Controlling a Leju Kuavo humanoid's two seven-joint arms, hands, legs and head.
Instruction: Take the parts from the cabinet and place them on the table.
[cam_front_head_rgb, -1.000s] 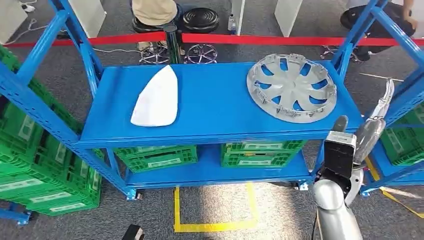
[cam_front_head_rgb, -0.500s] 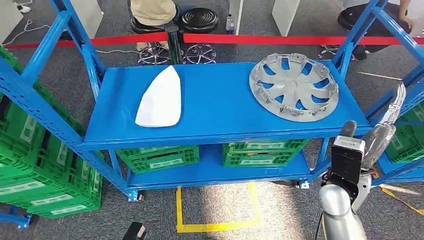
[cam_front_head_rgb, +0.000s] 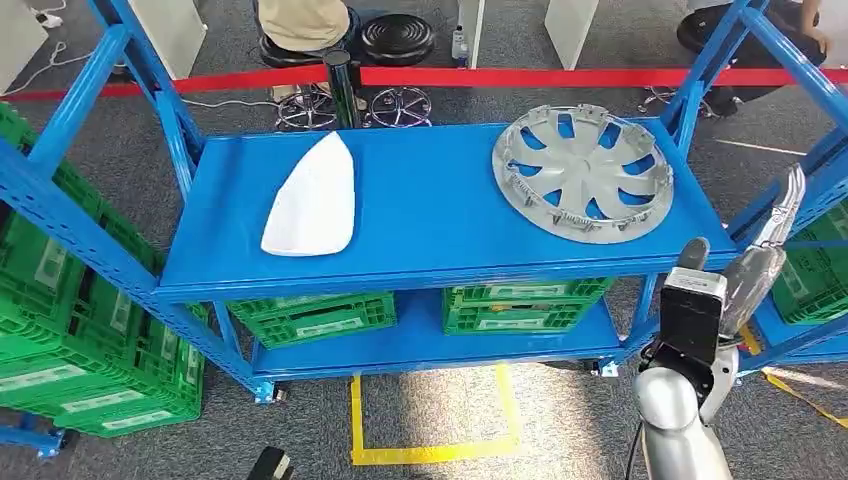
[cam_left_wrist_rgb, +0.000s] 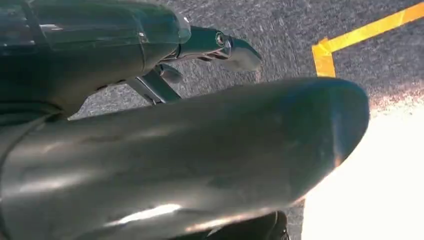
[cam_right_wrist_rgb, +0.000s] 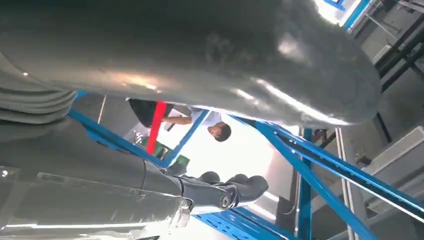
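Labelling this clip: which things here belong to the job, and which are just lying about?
Job: silver wheel cover, white panel, blue shelf, right hand.
Lying about: green crates, red barrier tape, yellow floor marking.

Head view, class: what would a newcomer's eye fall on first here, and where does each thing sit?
The silver wheel cover lies flat on the right of the blue rack's top shelf, and a white curved panel lies on its left. Green crates sit on the shelf below. The right hand is raised beside the rack's right end, holding nothing.
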